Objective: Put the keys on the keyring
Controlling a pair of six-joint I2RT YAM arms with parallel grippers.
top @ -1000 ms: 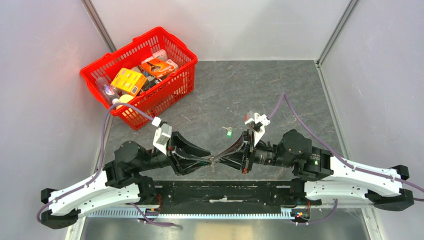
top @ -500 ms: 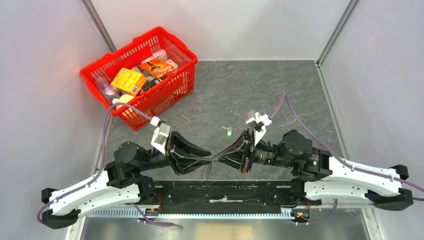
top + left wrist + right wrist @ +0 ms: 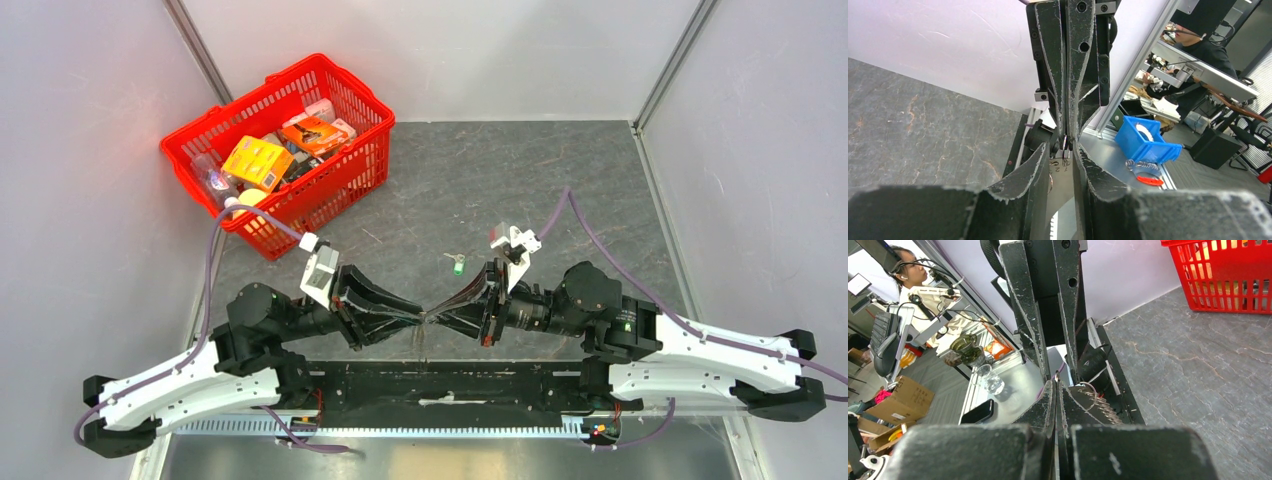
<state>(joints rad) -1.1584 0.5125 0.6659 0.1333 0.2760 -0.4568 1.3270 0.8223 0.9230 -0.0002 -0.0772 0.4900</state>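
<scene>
Top: left fingers, right fingers tip to tip; key loose on counter at 1 o'clock. Left wrist: right pair pinching metal bit. Right wrist: left pair slightly apart, grip unclear. Likely prepping keyring; next, fetching key.

Left arm, right arm: white shell links, black joints, lilac cables, green indicator lights. Left gripper, right gripper: black tapered fingers, scuffed, screw-fastened; white camera bracket behind each.
</scene>
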